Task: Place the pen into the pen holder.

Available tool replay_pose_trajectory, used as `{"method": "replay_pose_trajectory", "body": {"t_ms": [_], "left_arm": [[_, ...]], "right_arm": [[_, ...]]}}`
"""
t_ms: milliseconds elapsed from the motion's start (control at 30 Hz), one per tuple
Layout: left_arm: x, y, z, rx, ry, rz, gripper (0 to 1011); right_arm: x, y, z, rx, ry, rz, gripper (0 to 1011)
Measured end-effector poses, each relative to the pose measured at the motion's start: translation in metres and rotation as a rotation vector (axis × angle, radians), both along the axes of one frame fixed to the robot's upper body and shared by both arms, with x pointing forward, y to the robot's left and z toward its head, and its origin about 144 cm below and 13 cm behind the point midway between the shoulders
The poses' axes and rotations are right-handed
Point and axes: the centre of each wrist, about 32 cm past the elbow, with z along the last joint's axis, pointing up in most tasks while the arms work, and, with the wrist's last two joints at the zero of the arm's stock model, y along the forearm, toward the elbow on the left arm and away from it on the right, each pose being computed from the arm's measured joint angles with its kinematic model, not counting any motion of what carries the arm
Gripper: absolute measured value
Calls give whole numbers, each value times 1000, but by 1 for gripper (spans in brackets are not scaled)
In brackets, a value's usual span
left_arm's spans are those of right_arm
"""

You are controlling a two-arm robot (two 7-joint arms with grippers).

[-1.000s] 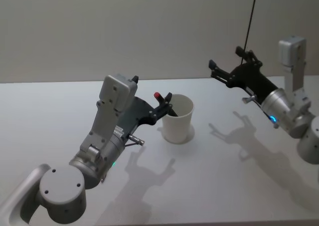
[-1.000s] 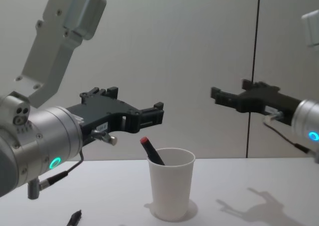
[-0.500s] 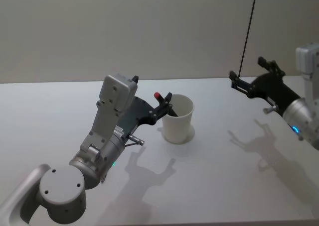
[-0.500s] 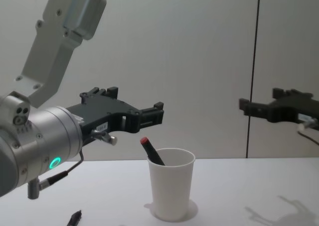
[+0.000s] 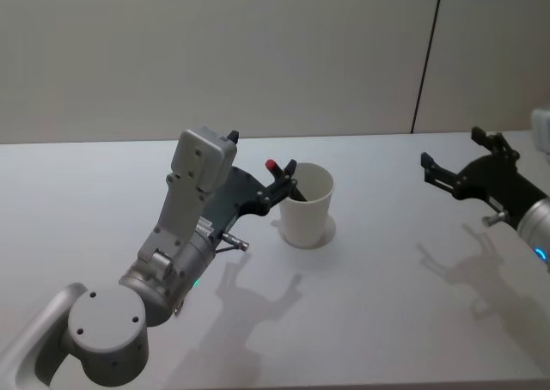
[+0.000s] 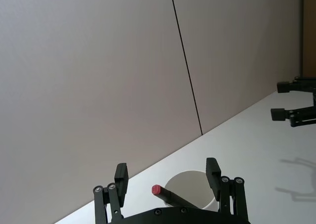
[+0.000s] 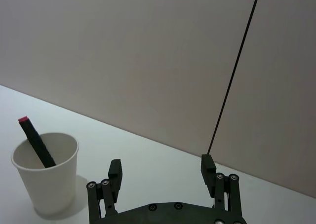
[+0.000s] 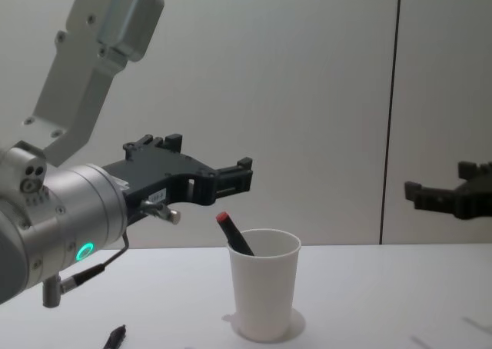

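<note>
- Black left gripper (image 6: 167, 168) hangs just beside the pen holder (image 5: 306, 211), fingers spread and empty, unmoved over the last second.
- Right gripper (image 5: 452, 149), likewise spread and empty, has swung off to the right side of the table (image 5: 387, 304), well apart.
- Pen holder stands upright.
- Pen (image 8: 234, 234) leans inside it, red end up; placement looks finished.

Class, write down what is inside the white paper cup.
A black, red-tipped pen stands tilted in the paper cup, top above the rim. The cup's wall hides its lower end.
</note>
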Motion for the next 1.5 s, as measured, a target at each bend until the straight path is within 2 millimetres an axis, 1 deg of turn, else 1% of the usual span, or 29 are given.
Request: {"method": "replay_pose_trajectory", "body": {"t_ms": [300, 567, 1133, 1500], "left_arm": [[0, 0, 0, 0, 0, 0, 1003], [0, 0, 0, 0, 0, 0, 1003], [0, 0, 1, 10, 20, 5, 1003], [-5, -2, 7, 34, 124, 53, 1003]], "right_arm": [[-17, -10, 0, -19, 27, -18, 1002], [-27, -16, 2, -30, 42, -25, 1002], [-34, -19, 4, -39, 52, -26, 1002], [-36, -20, 5, -42, 54, -26, 1002]]}}
